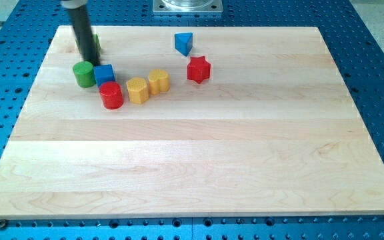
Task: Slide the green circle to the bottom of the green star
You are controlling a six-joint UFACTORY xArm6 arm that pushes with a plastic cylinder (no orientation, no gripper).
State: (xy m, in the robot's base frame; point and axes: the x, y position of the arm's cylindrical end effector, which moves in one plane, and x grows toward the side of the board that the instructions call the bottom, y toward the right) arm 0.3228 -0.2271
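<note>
On the counter [199, 167] I count eight blocks in total.

Green blocks: two. One is the green circle [83, 73], a short cylinder. The other is the green block [96, 44], mostly hidden behind the rod, so I cannot tell its shape.

Blue blocks: two. One is the blue cube [104, 73], the other is the blue triangle [184, 43].

Red blocks: two. One is the red cylinder [111, 95], the other is the red star [199, 69].

Yellow blocks: two, the left yellow block [137, 89] and the right yellow block [159, 81]; the left one is a hexagon, the right one has a lobed shape which I cannot name exactly.

That gives eight blocks.
</note>
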